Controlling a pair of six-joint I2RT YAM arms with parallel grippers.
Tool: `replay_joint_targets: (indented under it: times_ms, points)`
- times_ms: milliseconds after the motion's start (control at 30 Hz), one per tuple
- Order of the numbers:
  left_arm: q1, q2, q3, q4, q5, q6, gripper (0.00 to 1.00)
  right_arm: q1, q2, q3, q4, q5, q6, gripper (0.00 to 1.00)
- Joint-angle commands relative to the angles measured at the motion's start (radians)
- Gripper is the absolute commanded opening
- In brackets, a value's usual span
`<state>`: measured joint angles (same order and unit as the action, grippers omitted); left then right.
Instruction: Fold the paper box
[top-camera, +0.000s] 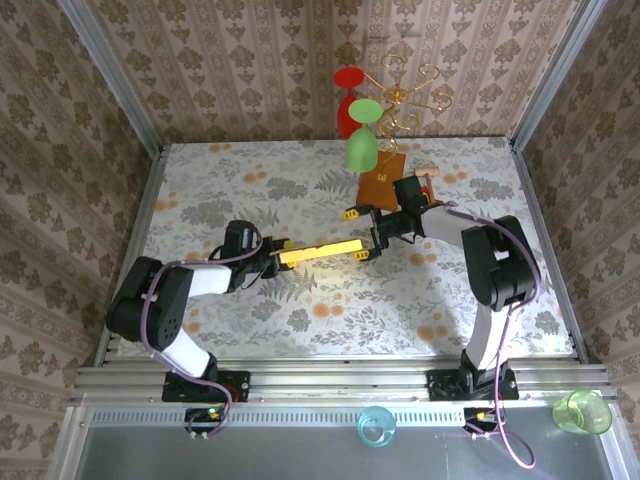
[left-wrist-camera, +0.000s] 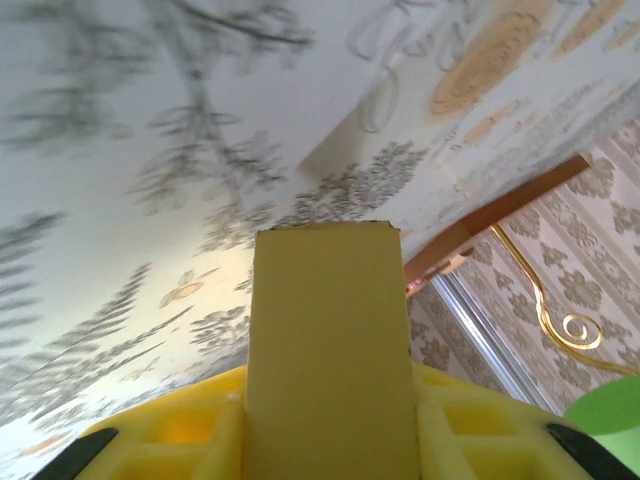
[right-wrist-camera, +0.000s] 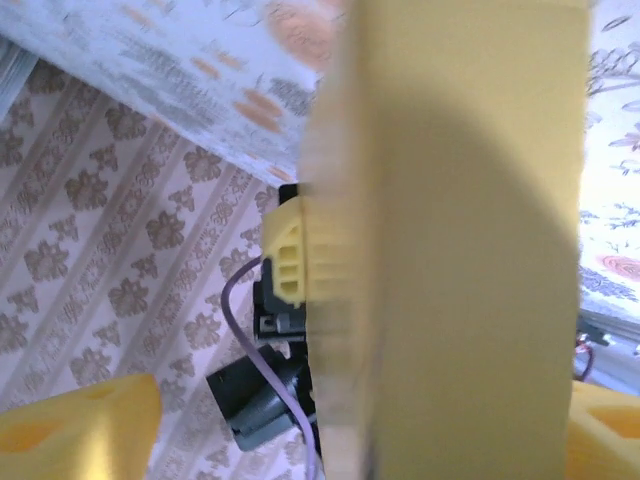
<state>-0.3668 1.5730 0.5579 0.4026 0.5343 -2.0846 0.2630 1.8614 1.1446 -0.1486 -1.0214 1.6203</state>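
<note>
- Where the table (top-camera: 250, 320) meets the far wall, a brown wooden block (top-camera: 383, 188) carries a curly gold wire stand (top-camera: 408, 92). A red stemmed glass (top-camera: 346, 118) and a green stemmed glass (top-camera: 362, 150) hang from the stand with their feet up.
- A small yellow-and-black piece (top-camera: 350, 213) lies on the table, just right of the block and near the right gripper (top-camera: 374, 243).
- On the metal ledge at the near edge, a translucent blue cup (top-camera: 376, 427) stands between the arm bases. A translucent green cup (top-camera: 583, 412) stands at the far right.
- The paper box (top-camera: 318, 252) spans the middle of the table between the two grippers. From above it shows as a thin, flat, mustard-yellow strip.
- The left gripper (top-camera: 272, 256) is clamped on the box's left end. In the left wrist view its ribbed yellow fingers (left-wrist-camera: 160, 445) press against both sides of the smooth cardboard.
- The right gripper's jaws are spread wide on either side of the box's right end. One finger (right-wrist-camera: 80, 430) is well clear of the cardboard.
- The tablecloth is pale and glossy, printed with grey leaves and orange flowers.
</note>
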Motion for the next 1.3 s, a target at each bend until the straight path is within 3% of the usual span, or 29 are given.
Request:
replay_joint_targets:
  times_ms: [0, 133, 233, 333, 400, 467, 600, 700, 800, 1000, 1267]
  points:
    - [0.024, -0.067, 0.046, -0.262, 0.010, -0.088, 0.28, -0.020, -0.098, 0.027, -0.173, 0.027, -0.127, 0.92]
    - [0.059, -0.128, 0.093, -0.461, 0.001, -0.036, 0.28, -0.047, -0.162, 0.045, -0.290, 0.060, -0.255, 0.93]
    - [0.080, -0.152, 0.095, -0.516, -0.005, -0.030, 0.28, -0.059, -0.198, 0.095, -0.395, 0.106, -0.427, 0.91]
    - [0.095, -0.163, 0.115, -0.608, -0.005, -0.003, 0.28, -0.047, -0.245, 0.183, -0.606, 0.295, -0.734, 0.84]
    - [0.105, -0.161, 0.123, -0.641, -0.004, 0.008, 0.29, -0.029, -0.290, 0.179, -0.669, 0.423, -0.817, 0.79]
    - [0.114, -0.159, 0.119, -0.648, -0.005, 0.001, 0.29, -0.014, -0.357, 0.096, -0.593, 0.449, -0.739, 0.75]
    - [0.135, -0.152, 0.114, -0.659, -0.021, -0.012, 0.29, 0.101, -0.516, -0.130, -0.252, 0.566, -0.430, 0.70]
    - [0.156, -0.128, 0.112, -0.655, -0.022, -0.019, 0.28, 0.227, -0.537, -0.279, 0.027, 0.691, -0.193, 0.69]
    - [0.172, -0.100, 0.123, -0.645, -0.020, -0.008, 0.28, 0.321, -0.506, -0.329, 0.182, 0.813, -0.062, 0.72]
    - [0.187, -0.058, 0.131, -0.628, -0.008, 0.001, 0.28, 0.386, -0.395, -0.371, 0.400, 0.892, 0.080, 0.74]
    - [0.193, -0.047, 0.126, -0.613, -0.010, 0.004, 0.27, 0.416, -0.295, -0.307, 0.409, 0.893, 0.073, 0.74]
